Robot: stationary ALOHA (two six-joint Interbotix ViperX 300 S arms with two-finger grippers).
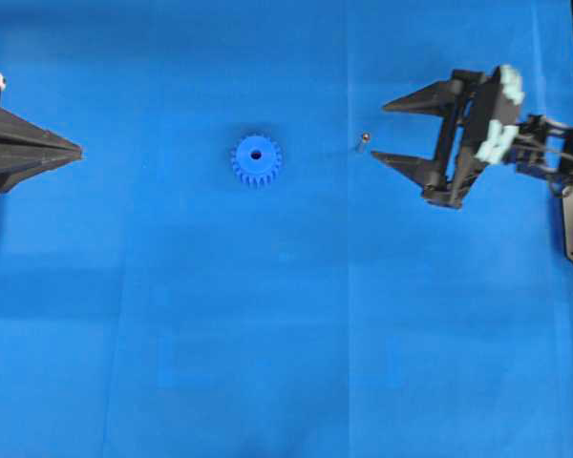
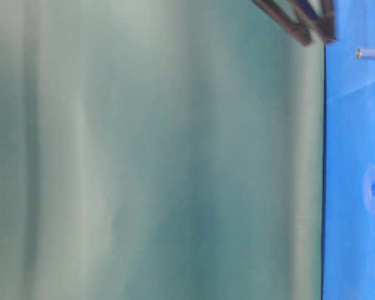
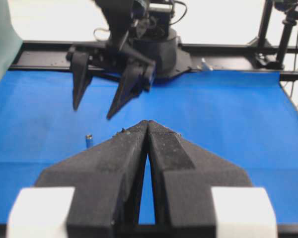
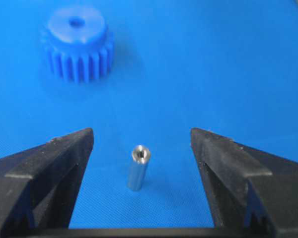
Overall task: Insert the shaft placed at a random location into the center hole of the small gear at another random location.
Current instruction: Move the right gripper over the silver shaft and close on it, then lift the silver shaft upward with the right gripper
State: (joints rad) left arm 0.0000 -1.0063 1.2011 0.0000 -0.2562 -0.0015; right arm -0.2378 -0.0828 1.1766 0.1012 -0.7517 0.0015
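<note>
**Upright pin at risk of being tipped**

The right gripper (image 4: 141,141) is framing the shaft (image 4: 138,167) in the right wrist view, jaws spread wide with the pin standing upright on the blue cloth (image 1: 286,363) between them, touching neither. The small gear (image 1: 257,159) is lying well apart, its center hole (image 1: 256,155) facing up. If one finger is arriving first, it is likely knocking the pin over or gripping it crooked. The left gripper (image 3: 147,127) is sitting pressed together at the left edge.

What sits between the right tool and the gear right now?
Only the shaft, upright on bare blue cloth, between the right tool and the small gear, clearest overhead.
</note>
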